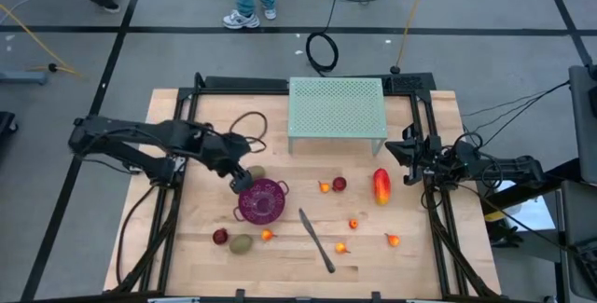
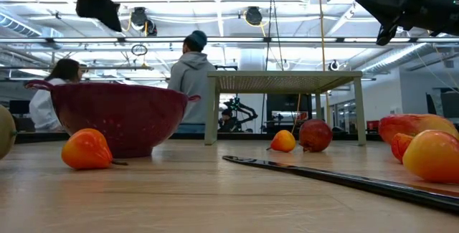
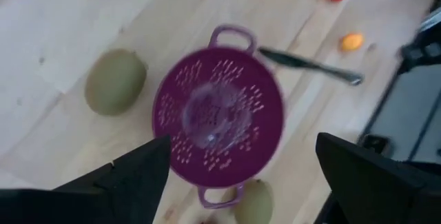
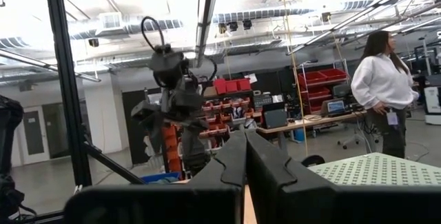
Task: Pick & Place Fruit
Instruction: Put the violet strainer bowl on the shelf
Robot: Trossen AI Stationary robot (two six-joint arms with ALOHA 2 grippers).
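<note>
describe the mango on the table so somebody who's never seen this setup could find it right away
Start at the pale green perforated stand at the table's far edge. Just in front of its right-hand legs, near the right gripper, lies the mango. It is elongated, red fading to yellow, and clearly the largest fruit there; the nearby dark red fruit is small and round.

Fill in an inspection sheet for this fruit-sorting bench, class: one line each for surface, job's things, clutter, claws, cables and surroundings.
Surface: wooden table, bare patches.
Job's things: mango, kiwi and small red and orange fruit lie scattered; none in the purple bowl.
Clutter: knife, green perforated stand.
Claws: left claw open above the bowl; right claw shut at the table's right edge.
Cables: black loop on the left arm.
Surroundings: people standing beyond the table.
</note>
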